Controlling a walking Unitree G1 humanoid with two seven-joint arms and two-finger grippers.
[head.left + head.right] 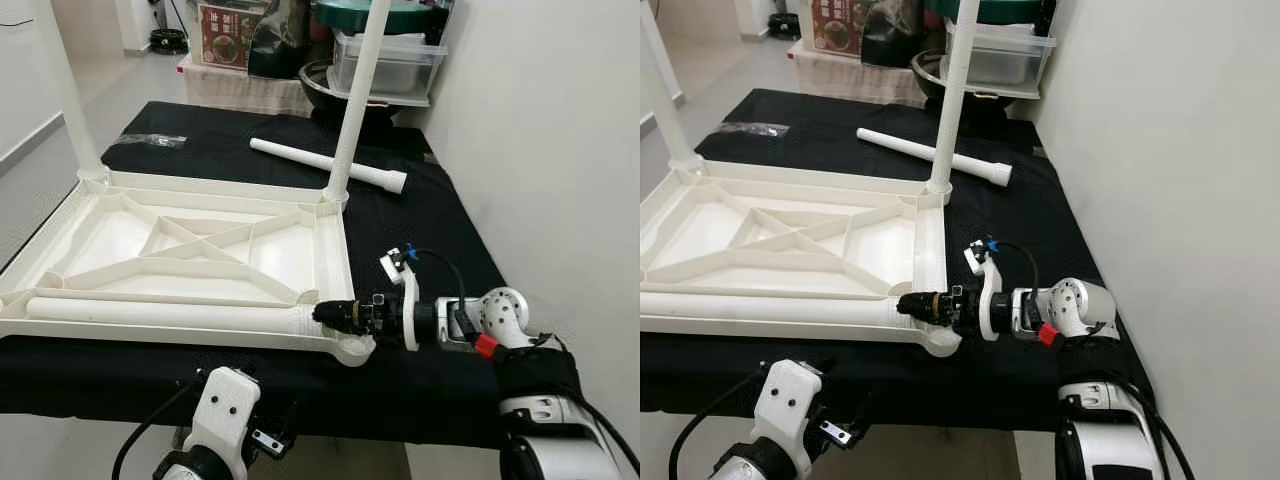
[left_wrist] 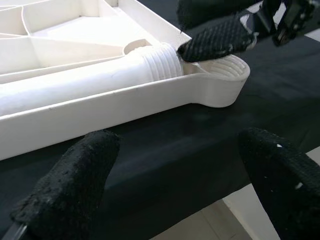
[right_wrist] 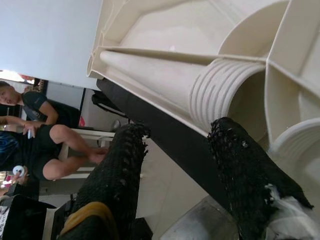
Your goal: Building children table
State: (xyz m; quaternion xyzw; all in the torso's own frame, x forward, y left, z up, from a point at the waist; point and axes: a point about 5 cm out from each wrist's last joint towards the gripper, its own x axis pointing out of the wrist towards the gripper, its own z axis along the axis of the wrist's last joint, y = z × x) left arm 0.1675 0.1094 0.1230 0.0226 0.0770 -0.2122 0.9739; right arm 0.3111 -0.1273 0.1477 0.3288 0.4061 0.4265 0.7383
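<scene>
Left gripper [image 2: 175, 175]: my fingers apart, low at the frame's lower left, holding nothing.
Tabletop [image 1: 100, 230]: upside down, left-centre on the black cloth [image 1: 420, 210].
Legs done: two upright legs [image 1: 355, 100] at far corners.
Legs left: the lying leg [image 1: 160, 313] in the tray; loose leg [image 1: 325, 163] behind.
Right gripper [image 1: 335, 313]: my fingers apart at the threaded end, lower centre.
Clear bin [image 1: 385, 62]: top centre, contents unclear.

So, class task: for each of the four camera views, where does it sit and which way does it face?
Left eye: head, looking down at the upturned tabletop; right gripper at the lying leg.
Right eye: same scene; left gripper low.
Left wrist: above the table edge, facing the corner socket.
Right wrist: facing the leg's threaded end; a person sits behind.
Shared: the leg.
</scene>
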